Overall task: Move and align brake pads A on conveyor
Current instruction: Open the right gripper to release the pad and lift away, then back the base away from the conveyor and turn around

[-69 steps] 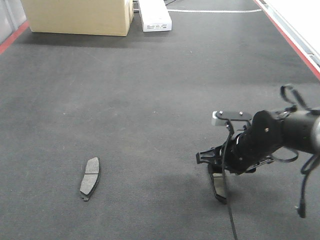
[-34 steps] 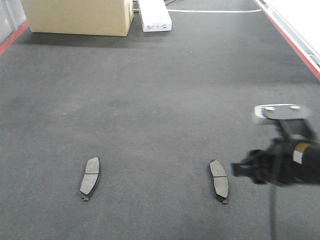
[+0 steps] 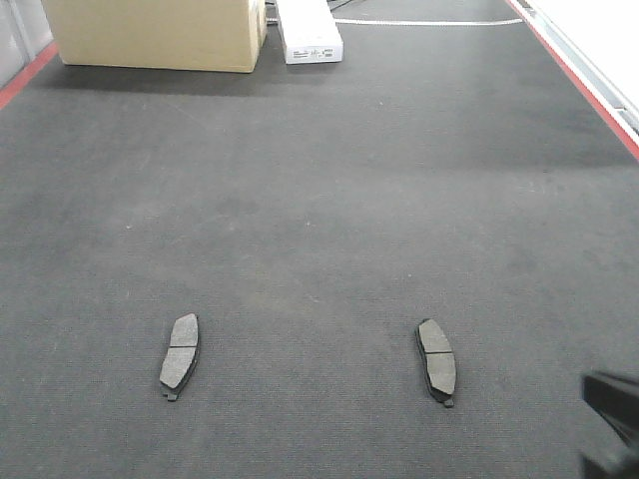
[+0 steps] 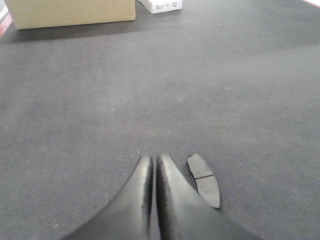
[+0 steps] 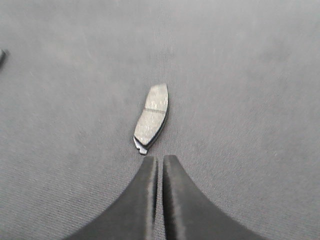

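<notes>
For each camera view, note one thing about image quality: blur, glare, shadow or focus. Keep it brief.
Exterior front view: conveyor sharp; the right arm at the lower corner is a dark blur; box casts a shadow. Left wrist view: even light, left gripper slightly soft. Right wrist view: soft overall, brake pad washed pale.

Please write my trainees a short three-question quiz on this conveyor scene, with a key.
1. True or false: the right gripper is holding a brake pad.
2. How many brake pads lie on the conveyor in the front view? A one; B two; C four.
3. Fill in: in the left wrist view, the pad lies to the ____ of the left gripper.
Key: 1 false, its fingers are shut on nothing and the pad lies ahead on the conveyor; 2 B; 3 right.
</notes>
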Tool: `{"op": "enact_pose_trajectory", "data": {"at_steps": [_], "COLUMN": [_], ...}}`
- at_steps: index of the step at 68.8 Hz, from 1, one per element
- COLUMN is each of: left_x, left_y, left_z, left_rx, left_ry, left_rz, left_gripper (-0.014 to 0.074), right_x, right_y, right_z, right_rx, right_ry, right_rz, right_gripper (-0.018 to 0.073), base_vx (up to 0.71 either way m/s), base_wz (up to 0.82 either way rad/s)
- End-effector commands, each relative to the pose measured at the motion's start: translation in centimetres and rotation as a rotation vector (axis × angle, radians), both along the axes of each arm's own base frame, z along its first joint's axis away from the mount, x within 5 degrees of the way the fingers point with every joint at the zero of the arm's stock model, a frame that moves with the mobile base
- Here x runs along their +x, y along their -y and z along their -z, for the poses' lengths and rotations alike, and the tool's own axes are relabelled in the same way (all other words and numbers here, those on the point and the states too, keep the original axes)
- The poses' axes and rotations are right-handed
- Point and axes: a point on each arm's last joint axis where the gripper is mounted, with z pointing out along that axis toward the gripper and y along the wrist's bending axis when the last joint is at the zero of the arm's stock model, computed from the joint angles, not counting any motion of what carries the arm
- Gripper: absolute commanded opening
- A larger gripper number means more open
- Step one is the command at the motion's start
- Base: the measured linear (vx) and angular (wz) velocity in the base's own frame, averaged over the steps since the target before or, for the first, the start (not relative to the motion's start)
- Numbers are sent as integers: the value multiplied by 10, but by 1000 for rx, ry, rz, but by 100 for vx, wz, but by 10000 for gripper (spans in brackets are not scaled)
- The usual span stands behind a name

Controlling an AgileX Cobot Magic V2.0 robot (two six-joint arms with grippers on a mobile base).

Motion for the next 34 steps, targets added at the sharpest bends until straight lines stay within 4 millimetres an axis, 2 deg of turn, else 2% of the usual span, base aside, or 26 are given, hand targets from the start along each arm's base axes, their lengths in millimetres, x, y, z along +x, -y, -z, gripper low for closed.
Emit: {"op": "enact_pose_trajectory", "data": {"at_steps": [1, 16, 34], "left_x": [2, 2, 2], "left_y": [1, 1, 1], "left_z": [-14, -14, -14], "left_rx": [-23, -23, -23], "left_ry": [87, 87, 87], "left_rz": [1, 1, 1], "left_gripper": [-6, -6, -6], "right_x": [-10, -32, -34], "right_y": [3, 10, 11], "right_z": [-10, -5, -8], "right_rx": [22, 52, 63], "right_ry": [135, 234, 265], "right_rz": [-8, -7, -7], "right_gripper": [-10, -10, -10], "base_vx": [0, 0, 0], "base_wz": [0, 0, 0]}}
